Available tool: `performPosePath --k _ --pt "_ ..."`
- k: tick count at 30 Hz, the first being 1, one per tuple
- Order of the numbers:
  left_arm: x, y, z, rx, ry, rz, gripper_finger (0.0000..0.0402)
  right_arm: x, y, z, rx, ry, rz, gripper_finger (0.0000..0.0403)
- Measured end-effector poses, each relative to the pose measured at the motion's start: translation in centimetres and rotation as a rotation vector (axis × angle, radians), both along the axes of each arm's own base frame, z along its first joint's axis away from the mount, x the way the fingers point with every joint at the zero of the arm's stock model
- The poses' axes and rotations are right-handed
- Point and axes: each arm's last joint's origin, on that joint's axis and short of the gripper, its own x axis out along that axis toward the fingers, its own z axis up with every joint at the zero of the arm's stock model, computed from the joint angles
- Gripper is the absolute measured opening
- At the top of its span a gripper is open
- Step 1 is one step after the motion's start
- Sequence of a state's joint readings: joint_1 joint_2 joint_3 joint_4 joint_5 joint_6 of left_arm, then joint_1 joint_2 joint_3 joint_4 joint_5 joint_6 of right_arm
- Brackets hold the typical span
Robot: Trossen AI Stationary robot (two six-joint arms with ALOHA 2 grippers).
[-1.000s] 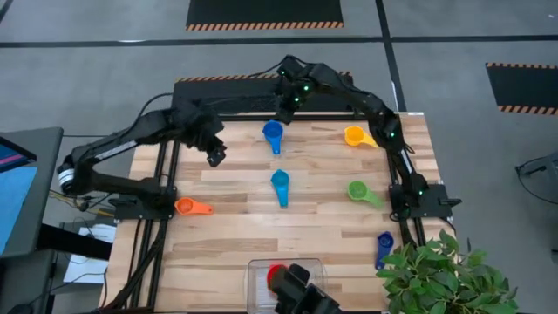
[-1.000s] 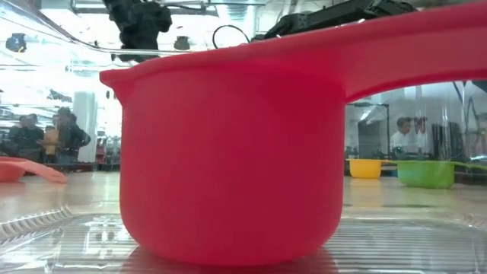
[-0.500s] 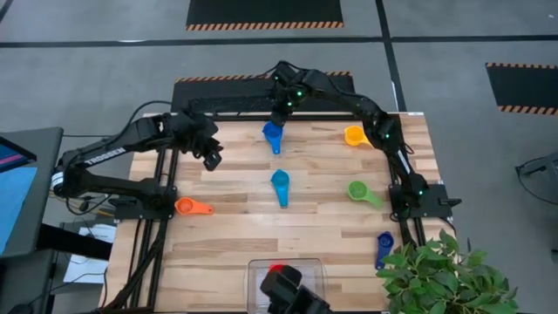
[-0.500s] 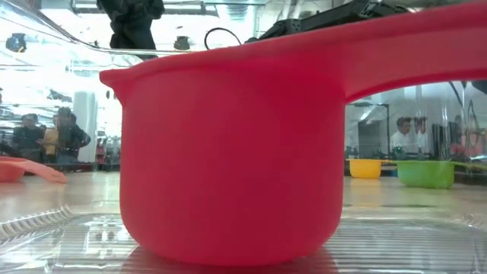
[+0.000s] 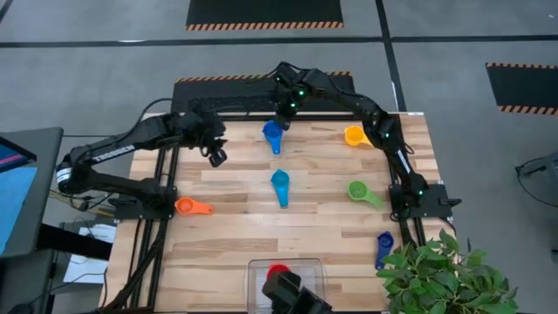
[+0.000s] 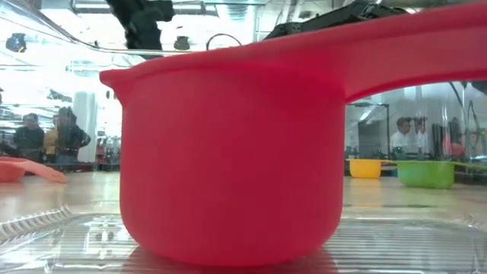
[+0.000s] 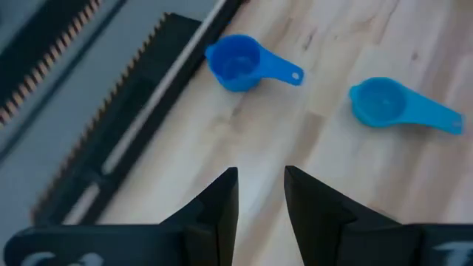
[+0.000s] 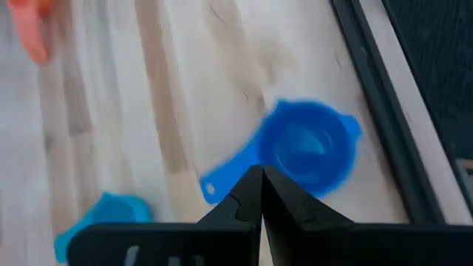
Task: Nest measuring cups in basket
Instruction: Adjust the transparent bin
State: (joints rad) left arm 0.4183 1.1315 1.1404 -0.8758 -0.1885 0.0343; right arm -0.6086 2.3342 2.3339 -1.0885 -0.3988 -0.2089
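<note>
Basket: the clear basket [image 5: 255, 277] sits at the near edge of the table, with the red cup [image 6: 228, 160] already inside it; the other cups lie out on the wood.

Cups still out: blue cup [image 5: 273, 134] at the far edge, light blue cup [image 5: 280, 183] mid-table, orange cup [image 5: 187, 207] on the left, yellow cup [image 5: 354, 135] and green cup [image 5: 359, 190] on the right, dark blue cup [image 5: 384, 243] near the right front corner. The seventh is the red cup in the basket.

Right gripper: the right gripper [image 5: 282, 119] hangs just over the blue cup, fingers clenched together and empty (its wrist view shows the closed tips right above the cup's handle root).

Left gripper: the left gripper [image 5: 215, 157] hovers over bare wood to the left of the blue cup, fingers parted with a narrow gap, holding nothing.

Key relation: the blue cup lies almost directly under the right gripper, while the left gripper stands well apart from it; the right arm is clearly the nearer.

Long axis: from above, the blue cup's bowl points to the far edge and its handle runs back toward the table's middle, though the arm's shadow makes the exact tilt hard to read.

Judgement: a grasp would need the right fingers to part first and then straddle the handle or rim across that axis.
</note>
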Motion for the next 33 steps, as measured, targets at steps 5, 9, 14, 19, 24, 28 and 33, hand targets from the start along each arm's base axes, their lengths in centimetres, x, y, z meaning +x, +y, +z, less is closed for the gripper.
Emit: performPosePath --k 5,9,14,19,24,28,33 --pt "2.3 3.4 -1.9 0.056 0.056 -0.004 0.0100 -0.9 2.9 6.0 -0.058 -0.114 0.009 0.0033" --pt "3.6 6.0 -3.0 0.027 -0.012 -0.042 0.0100 -4.5 6.9 12.5 -0.094 -0.156 -0.002 0.0033" --pt "6.4 8.2 -5.1 0.022 -0.085 -0.145 0.0100 -9.3 12.9 19.8 -0.217 -0.268 -0.068 0.0033" --pt "9.3 9.4 -8.3 -0.065 -0.005 -0.195 0.0100 -15.0 18.4 24.0 -0.355 -0.273 -0.226 0.0033" --pt "11.0 10.5 -7.0 -0.079 0.024 -0.204 0.0100 -21.1 22.8 25.4 -0.434 -0.186 -0.483 0.0033" --pt "11.7 11.9 -4.6 -0.054 0.103 -0.252 0.0094 -24.1 25.2 25.7 -0.440 -0.266 -0.570 0.0033" --pt "12.7 14.0 -5.2 -0.146 0.273 -0.447 0.0048 -26.9 26.9 24.1 -0.433 -0.311 -0.669 0.0033"
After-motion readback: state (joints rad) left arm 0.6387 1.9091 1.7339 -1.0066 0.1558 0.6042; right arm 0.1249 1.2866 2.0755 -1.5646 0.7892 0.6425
